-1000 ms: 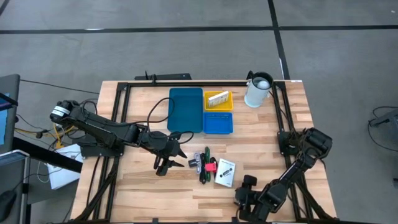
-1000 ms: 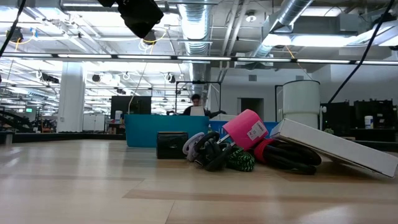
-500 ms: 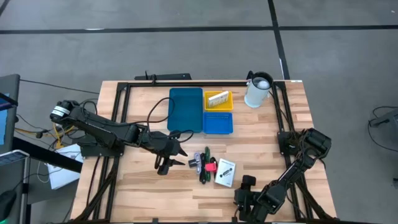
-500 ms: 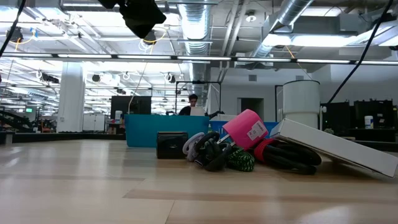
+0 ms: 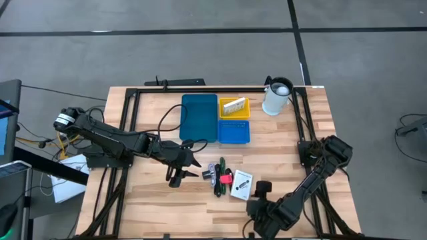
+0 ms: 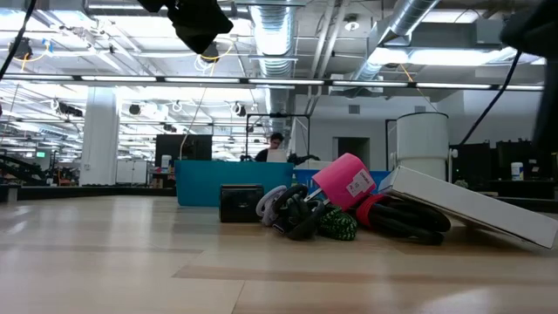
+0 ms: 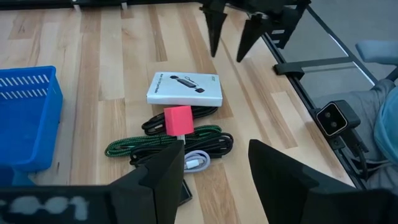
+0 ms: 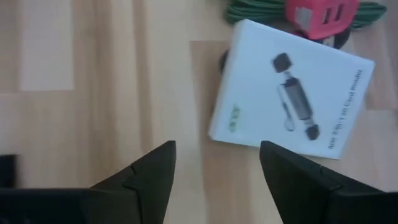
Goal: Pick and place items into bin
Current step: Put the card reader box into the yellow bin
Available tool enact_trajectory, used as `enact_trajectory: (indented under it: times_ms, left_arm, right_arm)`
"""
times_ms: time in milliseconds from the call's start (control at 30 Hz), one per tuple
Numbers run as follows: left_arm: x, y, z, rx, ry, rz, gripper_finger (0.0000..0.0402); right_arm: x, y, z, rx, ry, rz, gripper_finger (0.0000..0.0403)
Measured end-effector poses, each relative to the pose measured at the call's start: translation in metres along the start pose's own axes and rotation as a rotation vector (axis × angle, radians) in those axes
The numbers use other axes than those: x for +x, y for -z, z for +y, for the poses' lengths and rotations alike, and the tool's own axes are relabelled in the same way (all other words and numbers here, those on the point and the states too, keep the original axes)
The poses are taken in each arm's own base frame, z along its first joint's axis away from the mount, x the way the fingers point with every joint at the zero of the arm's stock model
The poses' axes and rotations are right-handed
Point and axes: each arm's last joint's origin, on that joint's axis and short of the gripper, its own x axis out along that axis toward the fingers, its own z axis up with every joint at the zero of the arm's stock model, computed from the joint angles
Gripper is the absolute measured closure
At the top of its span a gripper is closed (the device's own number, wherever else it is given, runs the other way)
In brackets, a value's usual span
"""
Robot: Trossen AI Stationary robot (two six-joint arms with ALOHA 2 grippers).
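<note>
The right gripper (image 5: 257,193) has crept toward the pile over the last second: from above it already sat close to the white printed box (image 5: 241,185), and now its head lies just beside that box's near corner. Its fingers (image 8: 149,171) stand spread with nothing between them, and in its own wrist view the white printed box (image 8: 291,90) lies directly ahead of the gap, slightly off to 1 side, with the red piece (image 8: 320,14) and the green cable (image 8: 249,12) just beyond it. That reads as an approach to the box, though no contact has been made yet. The left gripper (image 5: 181,170) has not shifted; it hangs above the table just beside the pile, on the side away from the right gripper, its 2 fingers (image 7: 163,180) also apart and empty, with the red piece (image 7: 178,119), green cable (image 7: 149,144) and black cables (image 7: 211,144) close in front of them. The bin (image 5: 200,117) sits beyond both grippers, well apart from the pile; its yellow tray (image 5: 234,107) already holds a white bar, the teal and blue trays look bare, so most items are probably yet to go in.
</note>
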Motion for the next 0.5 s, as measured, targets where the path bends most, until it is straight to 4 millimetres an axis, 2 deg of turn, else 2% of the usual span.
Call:
enact_trajectory:
  times_ms: [300,500]
  left_arm:
    - [0.000,0.000,0.000,0.001,0.000,0.000,0.0233]
    - [0.000,0.000,0.000,0.001,0.000,0.000,0.0233]
  right_arm:
    - [0.014,-0.018,-0.020,0.031,-0.011,0.074,0.0172]
    - [0.009,-0.030,-0.025,0.004,-0.029,0.093,0.0172]
